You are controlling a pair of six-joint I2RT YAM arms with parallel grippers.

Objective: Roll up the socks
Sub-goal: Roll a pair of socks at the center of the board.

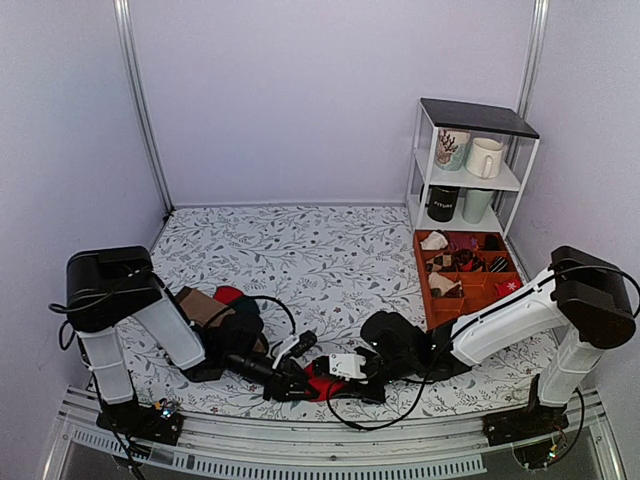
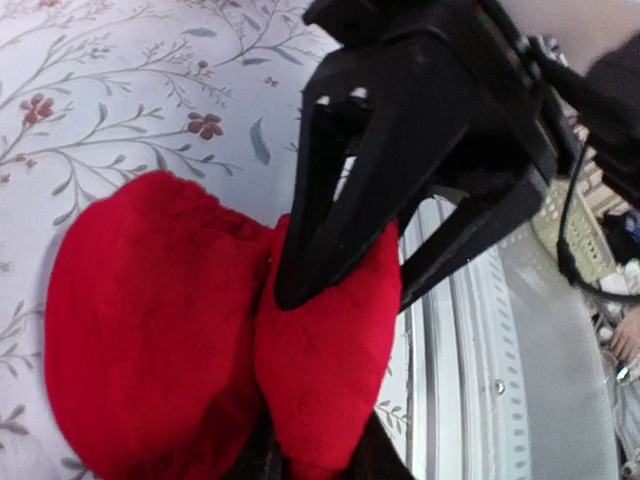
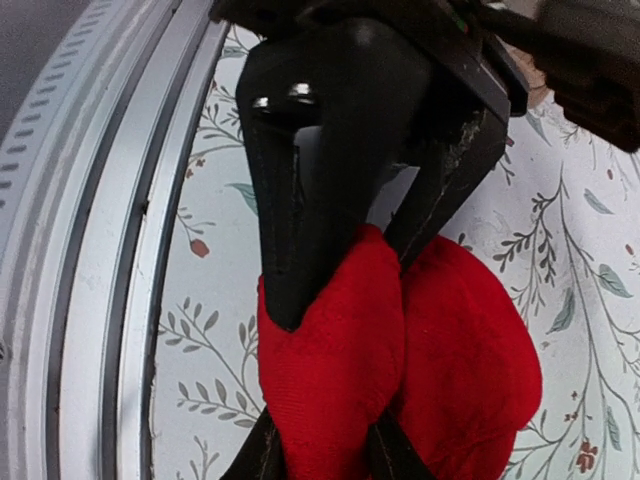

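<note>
The red socks (image 1: 320, 386) lie bunched into two lobes on the flowered cloth, close to the table's front rail. My left gripper (image 1: 300, 382) comes in from the left and my right gripper (image 1: 338, 384) from the right, and they meet tip to tip over the bundle. In the left wrist view my left gripper (image 2: 318, 455) is shut on the right lobe of the socks (image 2: 150, 330), with the right gripper's black fingers (image 2: 330, 230) closing on the same lobe from above. In the right wrist view my right gripper (image 3: 322, 455) is closing on the left lobe of the socks (image 3: 460, 350).
A tan-brown sock (image 1: 200, 305) and a dark sock (image 1: 243, 306) lie behind the left arm. An orange compartment tray (image 1: 421, 275) of small items stands at the right, with a white shelf (image 1: 470, 180) of mugs behind it. The metal rail (image 1: 330, 445) runs along the front edge.
</note>
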